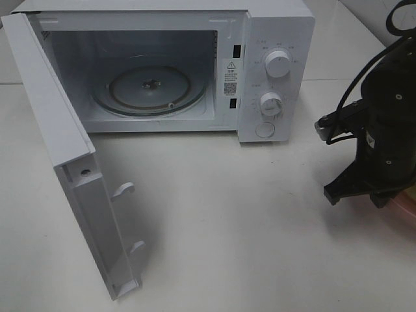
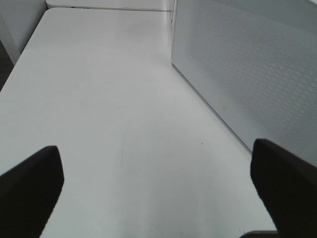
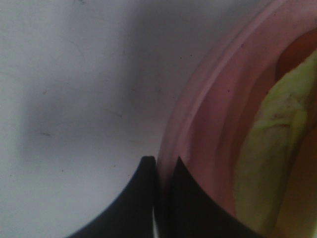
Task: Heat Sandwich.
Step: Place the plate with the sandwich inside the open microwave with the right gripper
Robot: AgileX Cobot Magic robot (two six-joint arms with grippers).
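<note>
The sandwich (image 3: 277, 144) is seen only in the right wrist view, as a fold of green lettuce with reddish filling beside it, lying on the pink plate (image 3: 208, 99). The plate is set on the counter (image 1: 227, 227) at the far right edge of the scene, mostly hidden under the right arm. The right claw (image 3: 157, 173) is closed, its two dark fingertips pinched together on the plate's left rim. To the left of the plate and farther back, the white microwave (image 1: 279, 26) is placed with its door (image 1: 52, 130) swung fully open toward the near left. The glass turntable (image 1: 149, 91) is exposed inside, and two round dials (image 1: 278, 65) are seen on the right-hand panel. The left claw (image 2: 158, 183) is held wide open above bare counter, with nothing between its fingers, and a white dotted panel (image 2: 247, 64) is seen beside it
</note>
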